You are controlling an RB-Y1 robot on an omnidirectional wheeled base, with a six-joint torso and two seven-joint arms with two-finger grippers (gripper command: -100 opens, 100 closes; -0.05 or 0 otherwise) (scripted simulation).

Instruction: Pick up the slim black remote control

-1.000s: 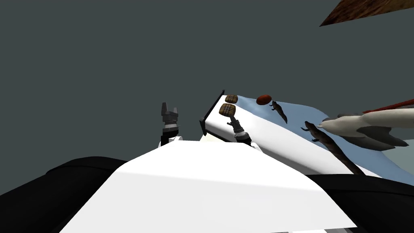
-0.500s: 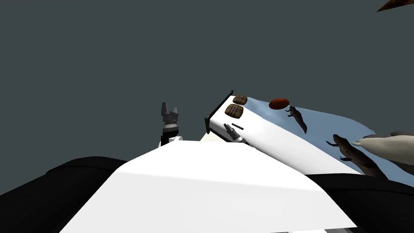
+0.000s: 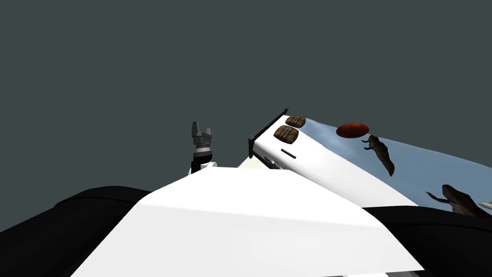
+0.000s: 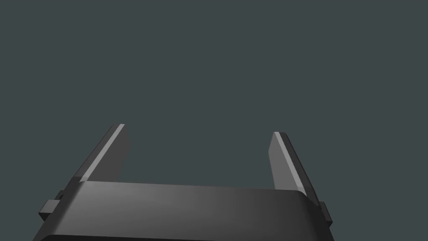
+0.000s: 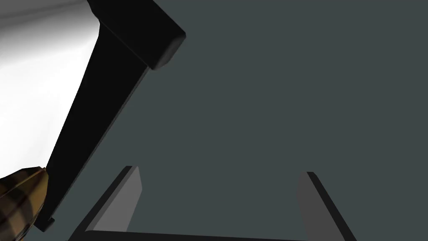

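Right gripper (image 5: pixel 221 169) is released: its two fingers (image 5: pixel 125 201) stand wide apart and grip nothing. Through its wrist camera I see a black end board (image 5: pixel 113 104) running slantwise just past one finger. The top of the white bed (image 5: pixel 37 83) lies on the board's other side. A brown plaid cushion (image 5: pixel 19 205) sits against the board's lower end, close to the gripper's body; I cannot tell which of the bed's two cushions it is.

From the head camera, the slim black remote control (image 3: pixel 288 153) lies flat on the bed, near the end that carries the black board and close to the bed's near long edge. It is just beside the nearer cushion (image 3: pixel 286 133) but apart from it. The farther cushion (image 3: pixel 295 121) lies at the bed's far corner, by the board.

Over the far part of the bed spreads a light blue surface (image 3: pixel 423 163). On it I see a red disc (image 3: pixel 352 130) near the bed's cushion end. Two dark lizard-like figures (image 3: pixel 382 153) follow along the same side, well apart from each other.

On my left, the left gripper (image 3: pixel 202 129) stands upright, well apart from the bed. Its fingers are spread and it holds nothing.
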